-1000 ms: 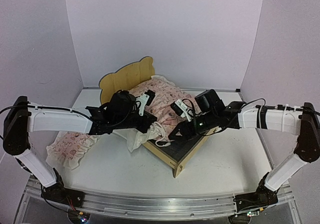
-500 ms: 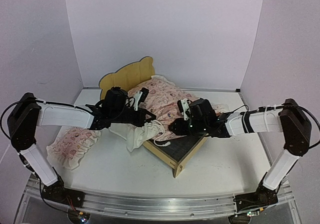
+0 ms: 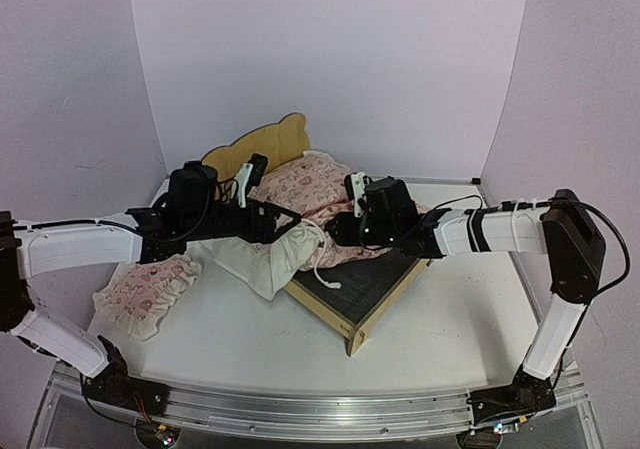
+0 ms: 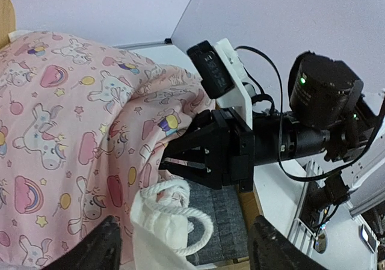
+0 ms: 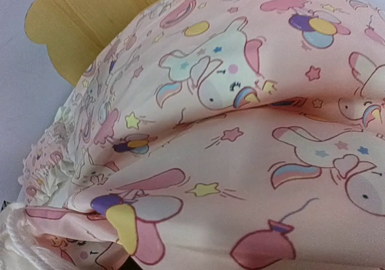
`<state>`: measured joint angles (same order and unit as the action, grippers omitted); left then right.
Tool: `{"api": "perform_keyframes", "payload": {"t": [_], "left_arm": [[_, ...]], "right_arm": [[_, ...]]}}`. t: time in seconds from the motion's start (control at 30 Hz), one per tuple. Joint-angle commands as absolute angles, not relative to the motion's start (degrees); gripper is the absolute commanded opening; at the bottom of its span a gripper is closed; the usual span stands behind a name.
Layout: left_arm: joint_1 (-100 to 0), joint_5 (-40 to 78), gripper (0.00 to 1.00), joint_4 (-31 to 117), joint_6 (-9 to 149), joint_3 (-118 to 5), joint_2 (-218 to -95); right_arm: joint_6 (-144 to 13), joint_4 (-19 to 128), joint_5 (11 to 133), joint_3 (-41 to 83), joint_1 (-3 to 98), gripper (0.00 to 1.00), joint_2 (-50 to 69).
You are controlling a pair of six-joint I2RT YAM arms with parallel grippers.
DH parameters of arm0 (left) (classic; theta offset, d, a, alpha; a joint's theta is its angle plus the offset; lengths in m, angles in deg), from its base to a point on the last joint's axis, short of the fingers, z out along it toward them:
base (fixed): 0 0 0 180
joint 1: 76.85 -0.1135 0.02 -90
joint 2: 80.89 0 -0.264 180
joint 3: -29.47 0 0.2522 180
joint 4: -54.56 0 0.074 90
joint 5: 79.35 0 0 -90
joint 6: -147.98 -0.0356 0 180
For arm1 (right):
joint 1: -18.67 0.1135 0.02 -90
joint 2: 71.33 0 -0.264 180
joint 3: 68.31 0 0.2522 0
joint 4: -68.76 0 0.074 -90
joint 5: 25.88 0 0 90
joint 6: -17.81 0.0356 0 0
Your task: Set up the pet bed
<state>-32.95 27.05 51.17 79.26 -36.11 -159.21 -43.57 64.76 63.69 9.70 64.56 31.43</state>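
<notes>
The left gripper went from shut to wide open, and its arm drew back toward 9 o'clock; the right gripper travelled toward 11 o'clock, pinching the blanket's edge; the blanket bunched closer to the headboard, baring more of the grey mattress pad at 5 o'clock.

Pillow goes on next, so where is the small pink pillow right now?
Top view: the pink pillow lies on the table at the left, partly under the left arm, apart from the pet bed, whose blanket hangs nearest it.
</notes>
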Motion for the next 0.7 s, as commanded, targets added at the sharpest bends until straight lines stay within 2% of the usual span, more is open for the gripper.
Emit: {"api": "perform_keyframes", "payload": {"t": [0.0,0.17,0.33,0.37,0.5,0.6,0.67], "left_arm": [[-31.8,26.0,0.76,45.8,78.4,-37.8,-162.7],[-31.7,29.0,0.78,46.1,79.7,-38.0,-167.1],[-31.8,27.2,0.75,46.0,79.9,-34.3,-164.2],[-31.8,28.0,0.70,46.0,79.9,-33.9,-163.9],[-31.8,28.2,0.38,46.0,80.7,-33.1,-163.8],[-31.8,25.8,0.21,45.2,80.4,-33.0,-163.6],[-32.1,24.8,0.14,44.7,79.7,-33.3,-163.4]], "right_arm": [[-47.7,57.4,69.0,11.4,64.3,0.32,27.8],[-49.2,55.0,70.9,13.0,64.3,0.32,27.5],[-50.0,53.0,71.3,13.7,64.3,0.33,27.6],[-50.2,52.8,71.7,13.8,64.3,0.33,27.7],[-52.2,49.1,73.5,15.3,64.2,0.33,27.2],[-56.1,39.6,73.2,18.1,64.3,0.41,25.6],[-59.1,33.4,73.2,20.0,64.3,0.43,24.2]]}}
